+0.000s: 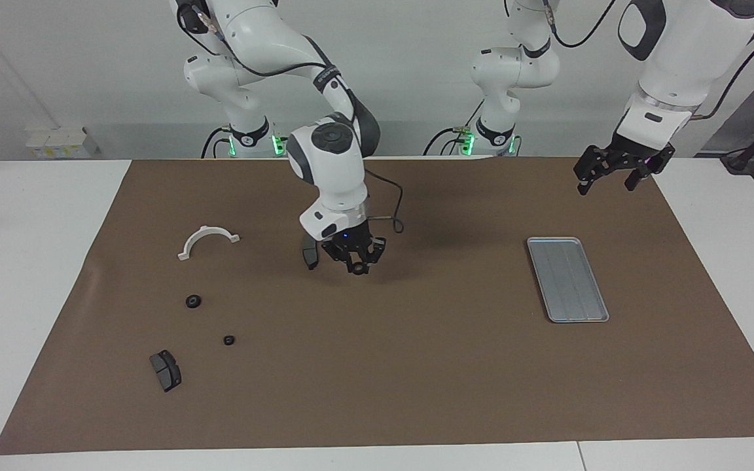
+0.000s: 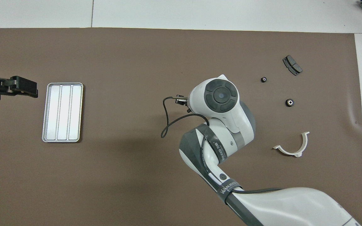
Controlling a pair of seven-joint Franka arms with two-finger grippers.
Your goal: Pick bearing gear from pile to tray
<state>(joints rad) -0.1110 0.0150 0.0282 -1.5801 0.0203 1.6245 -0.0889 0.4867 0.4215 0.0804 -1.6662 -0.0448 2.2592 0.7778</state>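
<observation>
Right gripper (image 1: 357,267): clenched on a small black gear (image 1: 358,269) — hung over the mat mid-table.
Left gripper (image 1: 608,176): spread wide, waiting.
Tray (image 1: 567,279): toward the left arm's end — held nothing.

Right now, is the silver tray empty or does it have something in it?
Empty. The tray shows only its bare ribbed floor in both views; the small black gears lie on the mat at the right arm's end.

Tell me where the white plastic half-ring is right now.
The white half-ring lies on the brown mat toward the right arm's end of the table, nearer to the robots than the larger black gear.
</observation>
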